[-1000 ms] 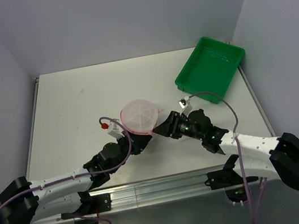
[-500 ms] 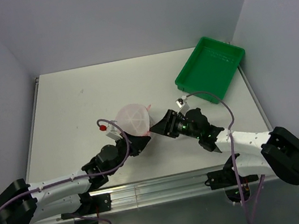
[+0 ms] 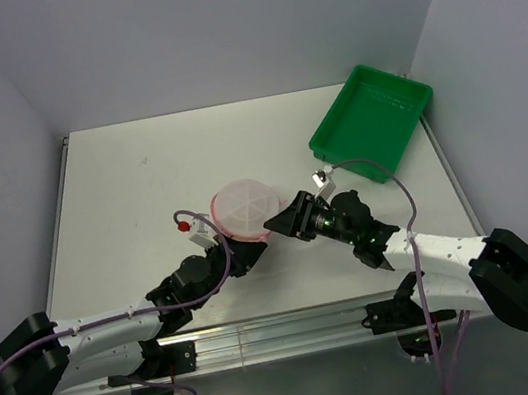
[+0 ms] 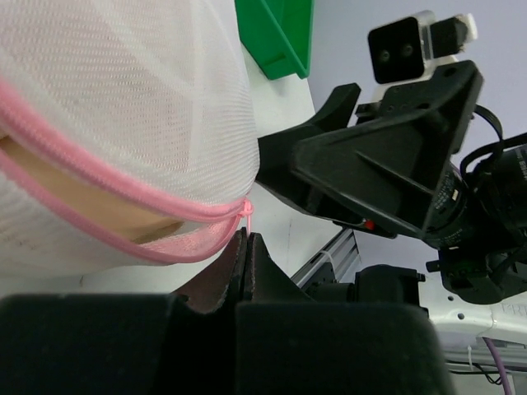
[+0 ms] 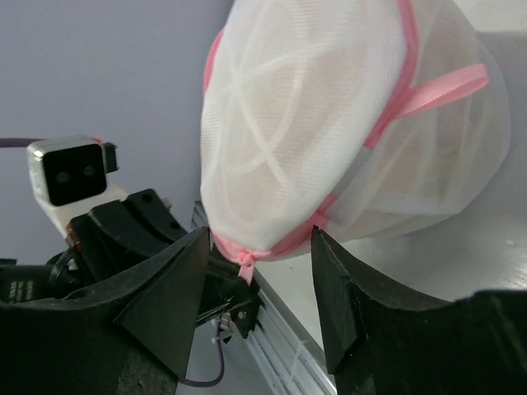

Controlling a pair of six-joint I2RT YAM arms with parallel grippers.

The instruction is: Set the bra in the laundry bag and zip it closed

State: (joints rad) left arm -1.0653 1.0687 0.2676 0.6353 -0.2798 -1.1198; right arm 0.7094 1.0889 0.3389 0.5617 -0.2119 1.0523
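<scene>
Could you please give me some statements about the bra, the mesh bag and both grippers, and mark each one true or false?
1. The bra lies in the green tray. False: it is inside the laundry bag.
2. The left fingers are shut at the bag's pink zipper trim. True.
3. The right fingers are shut. False: they stand open, one on each side of the bag.
4. The tray sits at the table's far right corner. True.

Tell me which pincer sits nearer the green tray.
Right. The right pincer sits at the laundry bag's side facing the green tray; the left pincer sits at the bag's near edge, farther off.
</scene>
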